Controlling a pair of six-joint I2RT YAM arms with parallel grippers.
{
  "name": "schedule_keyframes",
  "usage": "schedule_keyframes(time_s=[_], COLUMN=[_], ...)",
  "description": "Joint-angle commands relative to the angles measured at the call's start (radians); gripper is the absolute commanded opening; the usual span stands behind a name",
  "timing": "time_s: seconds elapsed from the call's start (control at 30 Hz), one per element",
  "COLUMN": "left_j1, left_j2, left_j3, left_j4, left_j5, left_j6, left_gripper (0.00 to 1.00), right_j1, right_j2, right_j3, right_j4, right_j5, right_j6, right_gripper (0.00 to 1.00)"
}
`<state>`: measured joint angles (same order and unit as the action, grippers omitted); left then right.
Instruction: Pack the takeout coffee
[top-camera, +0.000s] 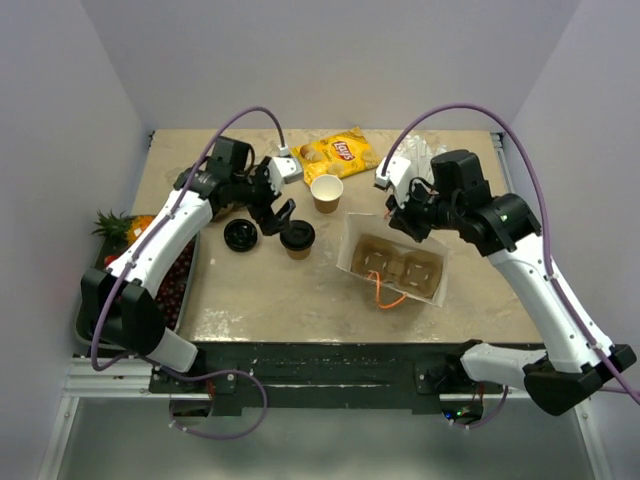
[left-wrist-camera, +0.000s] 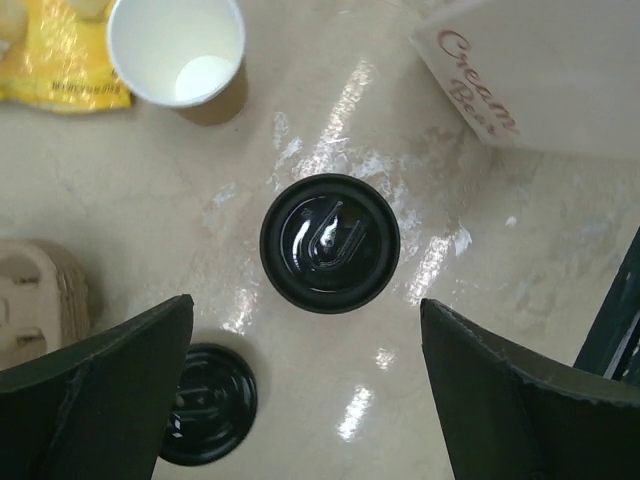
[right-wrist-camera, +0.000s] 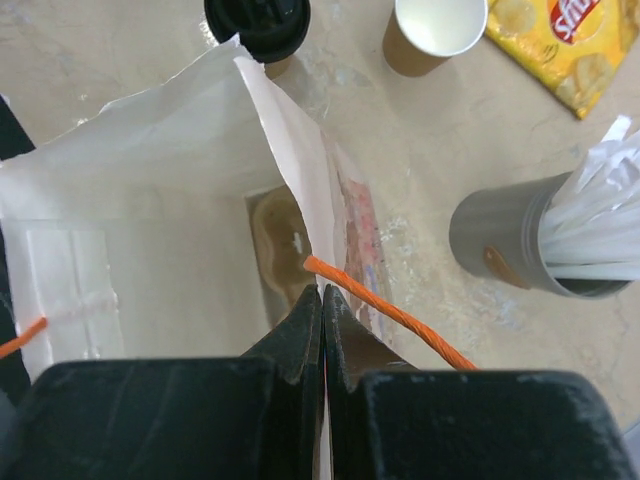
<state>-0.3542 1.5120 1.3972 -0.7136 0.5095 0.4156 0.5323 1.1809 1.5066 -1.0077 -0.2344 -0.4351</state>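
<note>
Left fingers (left-wrist-camera: 100, 400) hovering spread over lidded cup (left-wrist-camera: 330, 243); light, crushable paper, slick lid; mid-wall grasp likely safest; right fingers (right-wrist-camera: 290, 350) pinching bag (right-wrist-camera: 150, 200).

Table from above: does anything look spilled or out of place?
Nothing looks spilled. One black lid lies loose on the table beside the lidded cup, while the open cup stands without one. The tabletop also looks smeared.

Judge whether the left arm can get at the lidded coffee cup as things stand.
Probably yes. The left gripper hangs directly above the lidded cup, jaws wide open, with nothing between them. The loose lid and the open cup stand clear of it.
</note>
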Motion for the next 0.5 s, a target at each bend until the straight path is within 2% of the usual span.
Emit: schedule_keyframes(time_s=[0.0,0.07,0.2,0.27,0.37,0.47], left_j1=[-0.006,-0.006,-0.011,-0.011,-0.011,-0.011], left_j2=[-0.018,0.016,0.131,0.199,0.25,0.263], left_j3=[0.068,0.092,0.175,0.227,0.261,0.243], left_j4=[-0.144,-0.197,-0.36,-0.409,-0.432,-0.388], left_j5=[0.204,0.221,0.228,0.231,0.241,0.248], left_j6=[0.457,0.629,0.776,0.846,0.861,0.847], left_gripper=[1.0,1.0,0.99,0.93,0.91,0.92], right_j1=[-0.034,-0.034,-0.035,-0.034,-0.034,-0.035], right_j2=[0.026,0.032,0.051,0.054,0.06,0.06], right_j3=[0.0,-0.002,-0.003,-0.003,0.007,0.014], right_j4=[-0.025,-0.032,-0.045,-0.043,-0.048,-0.048], right_j5=[-0.176,-0.2,-0.223,-0.217,-0.204,-0.191], right_j6=[-0.011,-0.017,-0.014,-0.016,-0.017,-0.016], right_gripper=[0.0,0.0,0.0,0.0,0.0,0.0])
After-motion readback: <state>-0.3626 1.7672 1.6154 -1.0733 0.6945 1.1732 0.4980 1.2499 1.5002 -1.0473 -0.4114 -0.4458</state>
